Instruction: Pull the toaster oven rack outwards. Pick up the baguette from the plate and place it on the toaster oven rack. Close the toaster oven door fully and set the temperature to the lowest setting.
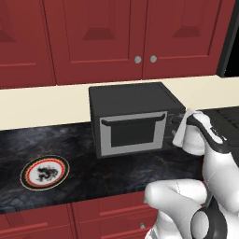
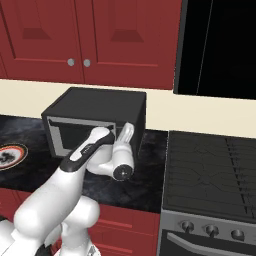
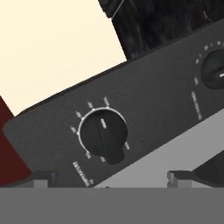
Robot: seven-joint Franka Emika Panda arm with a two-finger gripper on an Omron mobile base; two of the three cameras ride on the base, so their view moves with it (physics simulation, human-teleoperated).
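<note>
The white arm's two-finger gripper (image 3: 109,178) hovers at the narrow control panel, jaws spread wide, holding nothing. Straight ahead at twelve o'clock sits a round black temperature knob (image 3: 103,135); a second dial (image 3: 213,71) lies at two o'clock. The boxy matte black toaster oven (image 1: 133,119) has its grey windowed door (image 1: 133,133) shut. Out at nine o'clock rests the red-rimmed white plate (image 1: 45,172), bare.

Toaster oven (image 3: 144,105) control panel tilted, dark knob (image 3: 103,135) centred, second knob (image 3: 214,72) beyond
</note>
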